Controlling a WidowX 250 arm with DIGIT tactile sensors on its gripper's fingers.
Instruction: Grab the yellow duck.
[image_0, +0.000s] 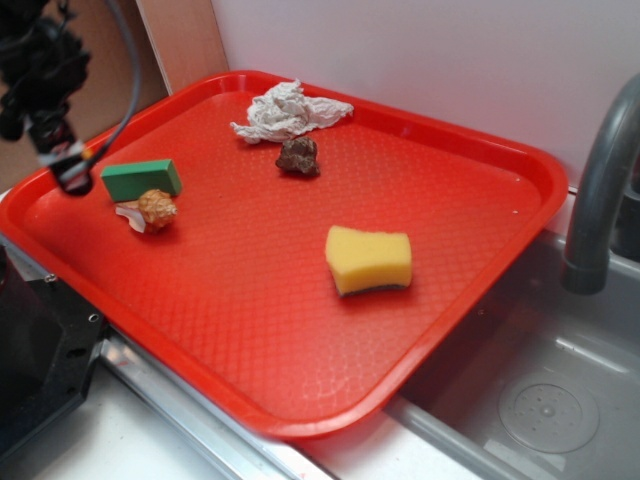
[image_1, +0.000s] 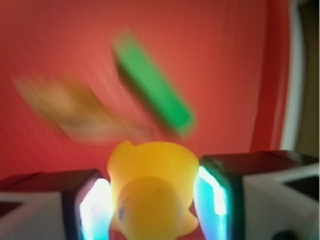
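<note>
In the wrist view the yellow duck (image_1: 152, 185) fills the space between my two fingers, its sides against both lit pads, above the red tray. My gripper (image_1: 152, 200) is shut on it. From the exterior view my gripper (image_0: 68, 172) hangs over the tray's far left edge, just left of the green block (image_0: 141, 179); the duck itself is hidden there behind the fingers. The wrist view is blurred.
A green block (image_1: 155, 92) and a tan shell (image_0: 156, 208) lie near the gripper. On the red tray (image_0: 330, 425) are also a yellow sponge (image_0: 368, 260), a brown lump (image_0: 298, 156) and a crumpled white cloth (image_0: 288, 110). A sink (image_0: 540, 380) with a grey faucet (image_0: 600, 190) lies to the right.
</note>
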